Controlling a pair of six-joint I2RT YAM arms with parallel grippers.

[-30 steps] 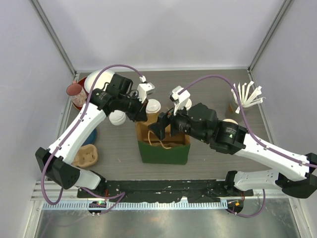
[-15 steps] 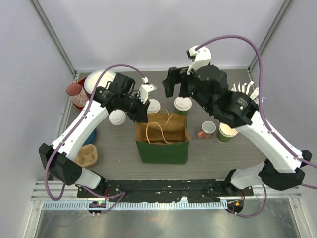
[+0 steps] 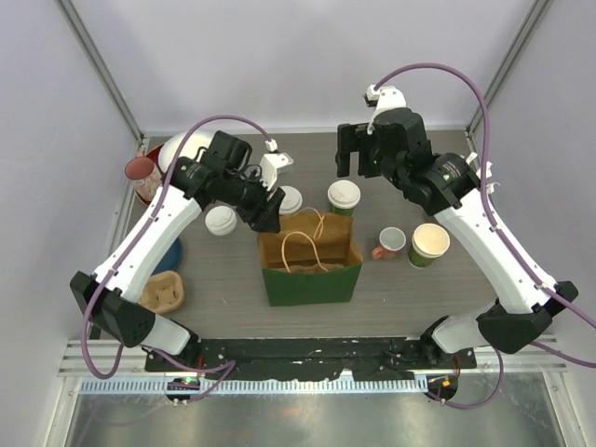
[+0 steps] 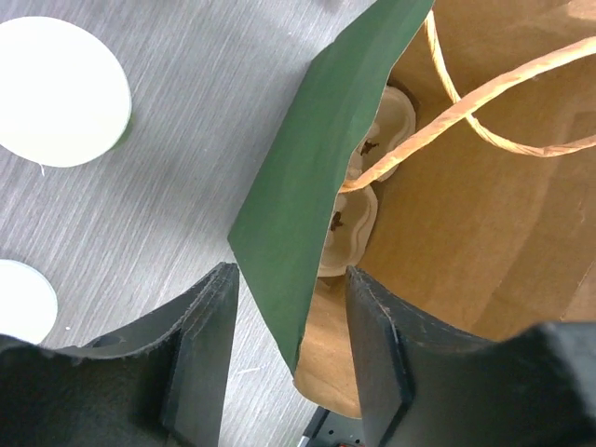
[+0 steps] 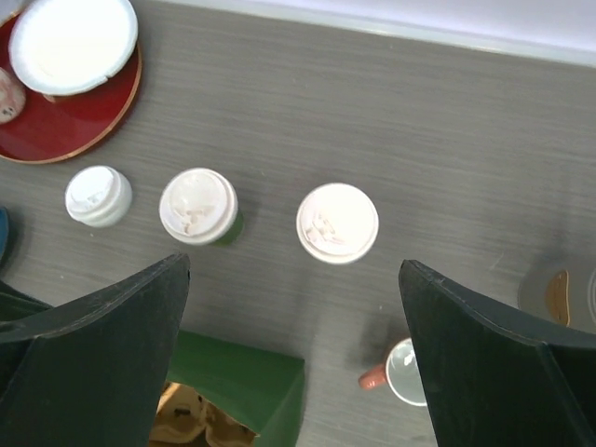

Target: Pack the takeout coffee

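The right gripper (image 5: 293, 265) has lifted from the bag (image 3: 309, 275) to the far side, wide open and empty above the two lidded cups (image 5: 198, 206) (image 5: 337, 223), which stand unpacked just beyond the bag. The left gripper (image 4: 291, 272) loosens astride the bag's far-left edge. Picking up a cup seems next.

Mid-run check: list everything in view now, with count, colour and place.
lidded paper cups: two, green, white lids, behind bag
paper bag: one, green, brown inside, centre
small lidded cup: one, white, left of bag
mug: one, pink handle, right of bag
lidless cup: one, green, beside mug
plate: one, red, far left
cup carrier: one, tan, near left
left gripper: one, black, jaws open astride bag wall
right gripper: one, black, jaws open above cups
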